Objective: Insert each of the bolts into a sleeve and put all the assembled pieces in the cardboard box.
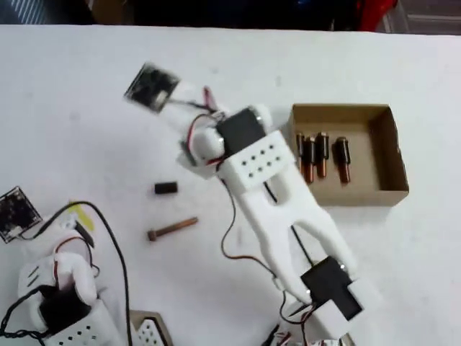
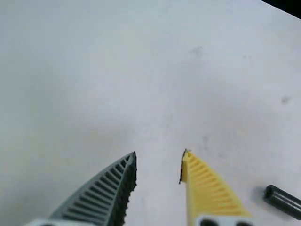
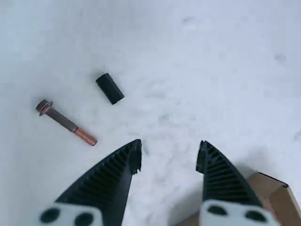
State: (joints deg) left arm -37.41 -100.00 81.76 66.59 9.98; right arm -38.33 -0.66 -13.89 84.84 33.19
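Observation:
A copper bolt lies flat on the white table, with a short black sleeve lying a little beyond it, apart from it. At the right stands the cardboard box, holding several assembled pieces side by side. My right gripper is open and empty above bare table, between the loose parts and the box, whose corner shows beside one finger. My left gripper is open and empty near the front left, its yellow finger visible from above. The sleeve lies off to its side.
The right arm stretches diagonally from the front right towards the table's middle, passing just left of the box. A black cable loops over the table by the left arm's base. The table's far edge runs along the back.

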